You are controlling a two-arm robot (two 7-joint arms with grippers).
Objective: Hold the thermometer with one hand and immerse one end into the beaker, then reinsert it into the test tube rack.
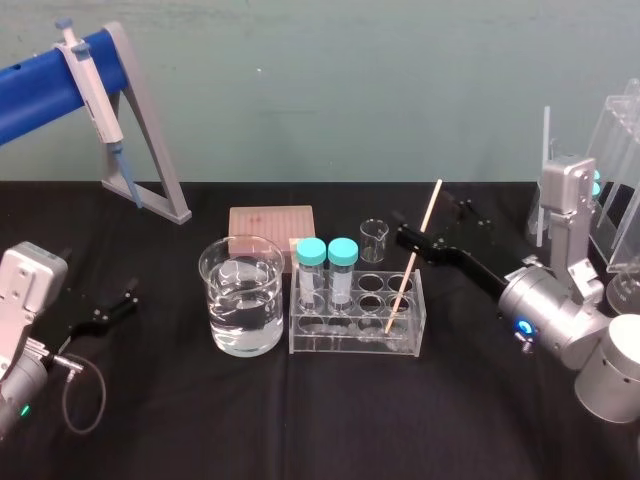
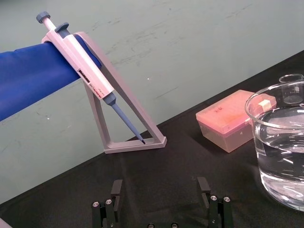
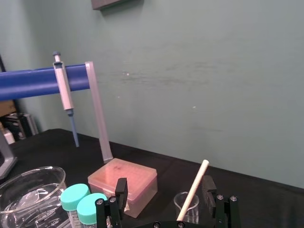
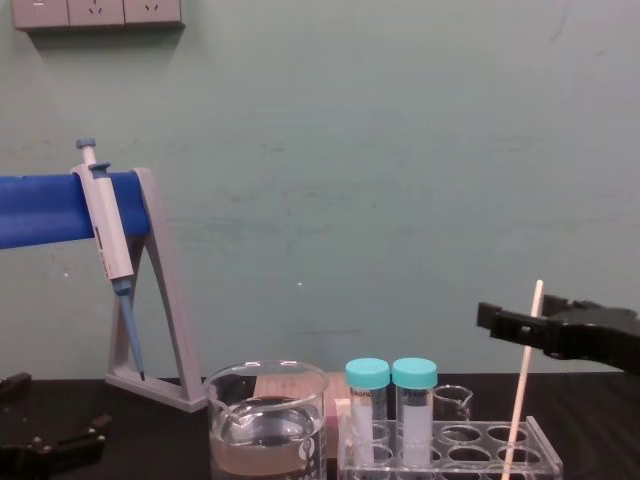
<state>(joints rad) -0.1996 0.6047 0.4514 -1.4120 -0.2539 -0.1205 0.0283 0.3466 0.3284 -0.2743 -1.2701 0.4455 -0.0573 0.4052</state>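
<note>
The thermometer [image 1: 415, 255] is a thin cream rod leaning in a front right hole of the clear test tube rack [image 1: 350, 346]. Its top passes between the fingers of my right gripper [image 1: 432, 222], which is open around it without pinching it. In the right wrist view the thermometer [image 3: 194, 192] runs close to one finger [image 3: 209, 187]. The chest view has the thermometer [image 4: 524, 385] rising out of the rack [image 4: 450, 452] through that gripper [image 4: 525, 322]. The water-filled beaker [image 1: 242, 300] stands left of the rack. My left gripper [image 1: 108, 310] rests open at the table's left.
Two teal-capped tubes [image 1: 327, 252] stand in the rack's back left holes. Behind the rack are a small clear beaker [image 1: 373, 240] and a pink tip box [image 1: 272, 222]. A grey stand [image 1: 150, 150] at the back left holds a pipette [image 1: 95, 85]. Clear glassware [image 1: 620, 150] crowds the right edge.
</note>
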